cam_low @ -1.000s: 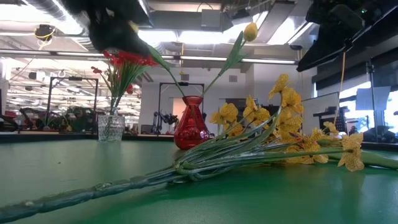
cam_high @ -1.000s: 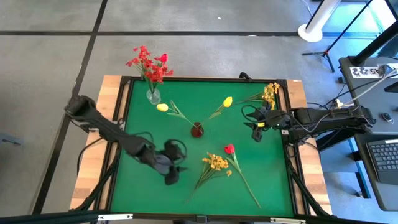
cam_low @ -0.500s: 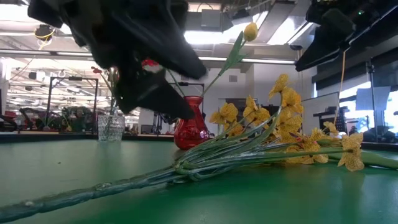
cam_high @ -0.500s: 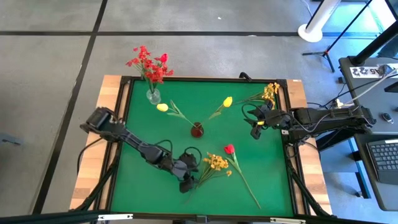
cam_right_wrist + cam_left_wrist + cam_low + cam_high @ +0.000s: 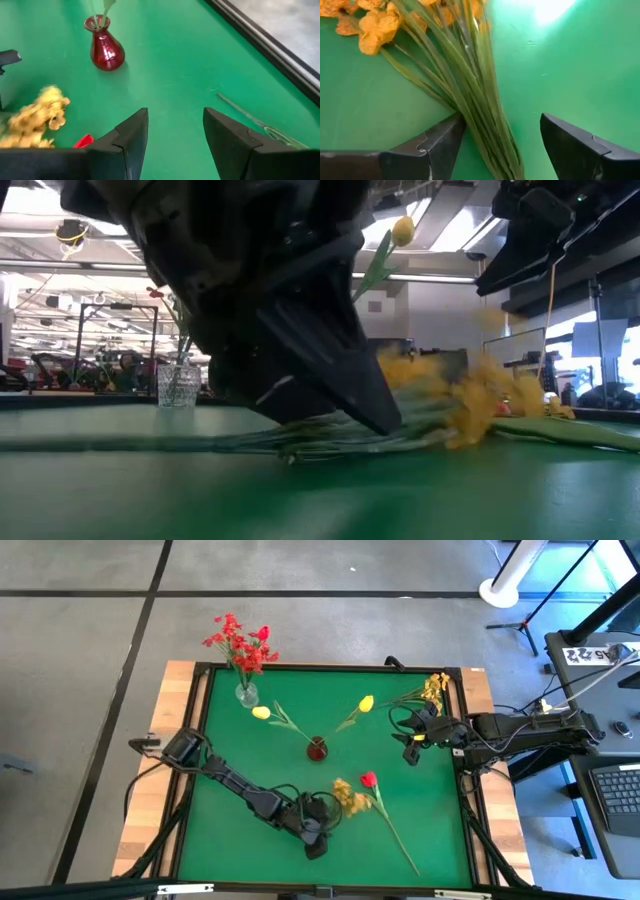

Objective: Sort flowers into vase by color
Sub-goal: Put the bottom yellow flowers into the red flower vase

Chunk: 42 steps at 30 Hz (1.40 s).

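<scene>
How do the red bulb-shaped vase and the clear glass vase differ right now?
The red bulb-shaped vase stands mid-table; the clear glass vase stands at the far edge, on the left arm's side. The red vase holds two single yellow tulip-like flowers that splay apart; the clear vase holds a bushy spray of red blossoms. The red vase is see-through red glass, the other colorless. Both stand upright, untouched by either gripper.

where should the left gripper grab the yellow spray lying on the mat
Grip the yellow spray on its bundled green stems, below the bushy blossoms, where they narrow together. Come straight down from above, since it lies flat on the mat. The left gripper already has one open finger on each side of the stems.
</scene>
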Each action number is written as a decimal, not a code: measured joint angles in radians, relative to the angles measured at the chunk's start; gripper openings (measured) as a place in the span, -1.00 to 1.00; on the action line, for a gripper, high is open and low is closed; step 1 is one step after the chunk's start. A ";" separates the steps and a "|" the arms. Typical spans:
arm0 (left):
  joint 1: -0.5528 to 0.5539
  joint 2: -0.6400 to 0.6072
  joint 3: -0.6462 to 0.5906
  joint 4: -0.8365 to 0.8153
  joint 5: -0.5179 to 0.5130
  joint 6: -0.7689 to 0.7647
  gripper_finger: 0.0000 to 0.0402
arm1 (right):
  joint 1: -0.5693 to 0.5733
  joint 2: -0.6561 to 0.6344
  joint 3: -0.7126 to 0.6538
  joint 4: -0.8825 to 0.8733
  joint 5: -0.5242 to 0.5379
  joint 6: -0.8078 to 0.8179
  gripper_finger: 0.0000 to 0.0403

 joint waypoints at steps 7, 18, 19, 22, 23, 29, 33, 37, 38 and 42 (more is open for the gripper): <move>-0.003 0.006 0.034 -0.063 -0.049 -0.050 -0.10 | 0.000 0.000 0.000 -0.005 -0.030 -0.003 -0.06; -0.024 -0.105 0.039 -0.162 -0.110 -0.127 -0.94 | 0.000 -0.017 0.000 -0.017 -0.020 -0.052 -0.06; -0.031 -0.130 0.039 -0.185 -0.141 -0.127 -0.96 | 0.000 -0.022 0.000 -0.021 -0.014 -0.052 -0.06; -0.058 -0.219 0.039 -0.255 -0.258 -0.114 -0.97 | 0.000 -0.042 0.000 -0.030 0.007 -0.053 -0.06; -0.069 -0.249 0.039 -0.267 -0.312 -0.104 -0.97 | 0.000 -0.046 0.000 -0.027 0.014 -0.053 -0.06; -0.155 -0.362 0.040 -0.265 -0.833 -0.002 -0.98 | 0.000 -0.100 -0.001 -0.027 0.023 -0.053 -0.06; -0.156 -0.363 0.038 -0.234 -1.050 0.068 -0.98 | 0.000 -0.115 -0.001 -0.026 0.023 -0.053 -0.06; -0.100 -0.355 -0.008 -0.146 -0.999 0.065 -0.99 | 0.000 -0.114 -0.001 -0.027 0.022 -0.057 -0.06; -0.084 -0.353 -0.028 -0.087 -0.948 0.099 -0.99 | 0.000 -0.114 -0.001 -0.026 0.020 -0.059 -0.06; -0.006 -0.352 -0.141 0.367 -0.583 0.348 -0.99 | 0.000 -0.114 -0.001 -0.026 0.012 -0.072 -0.06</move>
